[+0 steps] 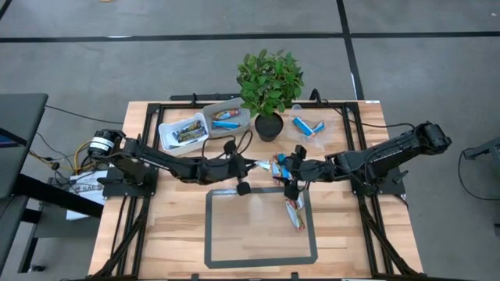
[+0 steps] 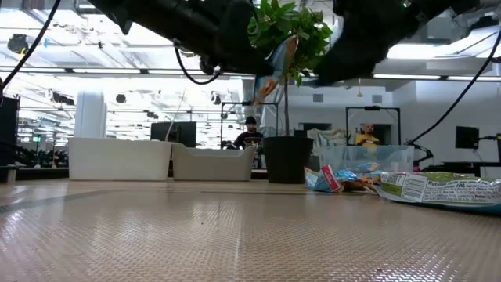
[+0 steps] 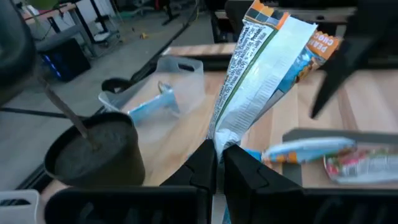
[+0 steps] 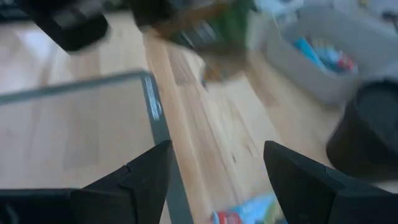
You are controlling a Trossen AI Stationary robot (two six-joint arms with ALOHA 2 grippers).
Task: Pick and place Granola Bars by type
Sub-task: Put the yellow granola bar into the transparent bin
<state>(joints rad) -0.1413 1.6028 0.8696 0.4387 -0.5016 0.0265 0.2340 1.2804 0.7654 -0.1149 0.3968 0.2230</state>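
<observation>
Your left gripper [image 3: 217,163] pinches a granola bar [image 3: 258,74] above table [image 1: 156,242]; right gripper [image 4: 214,171] fingers spread, empty.

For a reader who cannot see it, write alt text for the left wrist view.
The left gripper is shut on the end of a granola bar, holding it upright above the wooden table, with a black plant pot and a clear tub beyond.

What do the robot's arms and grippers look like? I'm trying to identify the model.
Two dark, near-black jointed arms. The left gripper and right gripper each have two flat, wedge-shaped black fingers. Thin black cables loop along the links. No markings can be read.
</observation>
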